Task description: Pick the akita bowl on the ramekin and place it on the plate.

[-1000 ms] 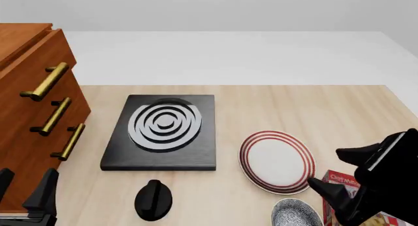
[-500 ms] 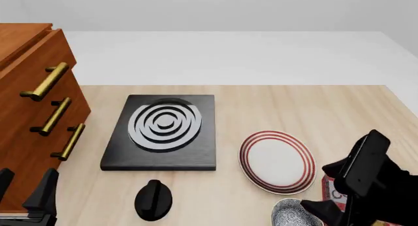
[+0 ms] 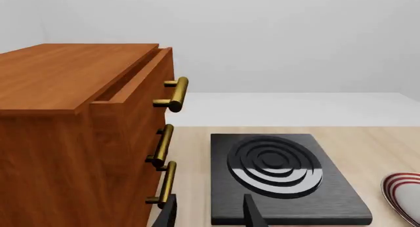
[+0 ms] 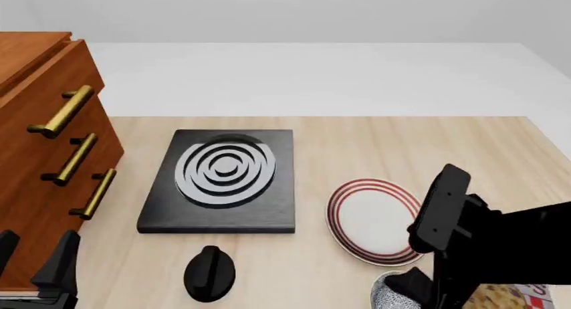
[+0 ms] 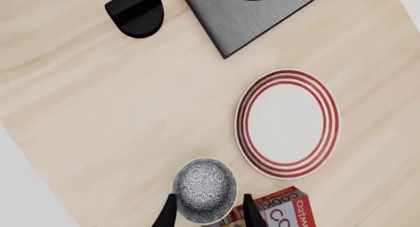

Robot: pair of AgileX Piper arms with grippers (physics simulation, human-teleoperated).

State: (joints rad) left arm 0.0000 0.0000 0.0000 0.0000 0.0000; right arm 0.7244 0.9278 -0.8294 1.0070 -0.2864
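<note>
Swinging inward from the table's right edge over the past second, the right arm now hangs above the akita bowl (image 5: 204,189), its black bulk covering most of the bowl in the front view. Its wrist camera alone shows the whole bowl, speckled grey inside, sitting between the spread fingertips of the right gripper (image 5: 204,211), which do not touch it. The ramekin under the bowl cannot be seen in any view. One plate (image 5: 286,123), white with red rings, lies just beside the bowl, bare. One red cookie box (image 5: 286,211) lies at the bowl's other side, partly hidden by the arm in the front view. One black stove burner (image 4: 220,179) with grey rings sits left of the plate, one black knob (image 4: 208,273) in front of it. One wooden cabinet (image 3: 78,133) with three brass handles stands at the far left, beside the left gripper (image 3: 208,214), whose fingers are apart on nothing.
</note>
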